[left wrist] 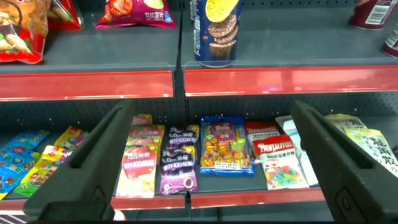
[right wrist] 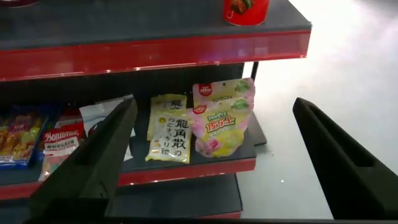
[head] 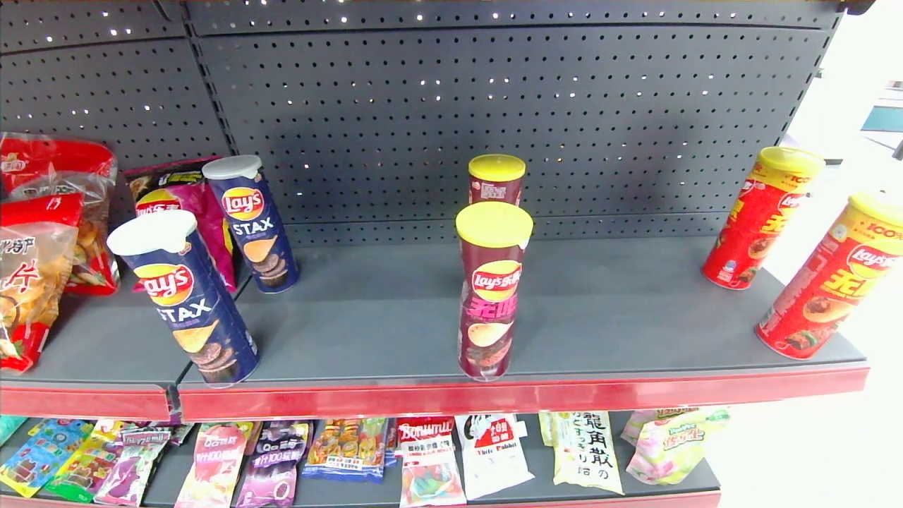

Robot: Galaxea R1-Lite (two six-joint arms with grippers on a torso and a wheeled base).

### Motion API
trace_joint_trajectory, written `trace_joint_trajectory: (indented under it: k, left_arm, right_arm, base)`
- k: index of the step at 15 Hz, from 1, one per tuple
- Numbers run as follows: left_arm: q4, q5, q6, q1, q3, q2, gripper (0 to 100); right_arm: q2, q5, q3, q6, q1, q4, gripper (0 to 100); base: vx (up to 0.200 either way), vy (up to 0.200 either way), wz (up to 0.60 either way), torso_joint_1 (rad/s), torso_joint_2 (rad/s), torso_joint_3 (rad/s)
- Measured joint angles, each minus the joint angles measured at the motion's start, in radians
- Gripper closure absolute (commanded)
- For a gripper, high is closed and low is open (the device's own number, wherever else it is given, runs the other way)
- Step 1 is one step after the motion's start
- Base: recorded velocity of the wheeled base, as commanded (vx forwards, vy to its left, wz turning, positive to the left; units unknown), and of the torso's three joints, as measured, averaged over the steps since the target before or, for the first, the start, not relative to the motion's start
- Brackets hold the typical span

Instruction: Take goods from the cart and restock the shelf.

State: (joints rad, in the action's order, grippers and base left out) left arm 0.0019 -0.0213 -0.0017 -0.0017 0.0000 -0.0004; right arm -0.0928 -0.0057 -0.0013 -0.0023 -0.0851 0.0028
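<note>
The dark grey shelf [head: 395, 317], red along its front edge and perforated at the back, carries six lidded chip cans, all standing on their bases. At the left, the front navy can [head: 185, 303] with a white lid stands at the edge and the rear navy can [head: 252, 222] nearer the back. In the middle, the front maroon can [head: 492, 289] with a yellow lid stands before the rear maroon can [head: 496, 180]. At the right end are the inner red can [head: 762, 219] and the outer red can [head: 829, 279]. Red snack bags [head: 42, 233] fill the far left; flat candy packets [head: 423, 451] line the lower shelf [head: 698, 483]
</note>
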Motion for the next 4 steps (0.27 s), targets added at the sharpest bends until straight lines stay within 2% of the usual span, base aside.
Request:
trace_joint_trajectory:
  k: [4]
  left_arm:
    - [0.0, 0.0, 0.0, 0.0, 0.0, 0.0, 0]
  right_arm:
    - [0.0, 0.0, 0.0, 0.0, 0.0, 0.0, 0]
  base:
    - [0.0, 0.0, 0.0, 0.0, 0.0, 0.0]
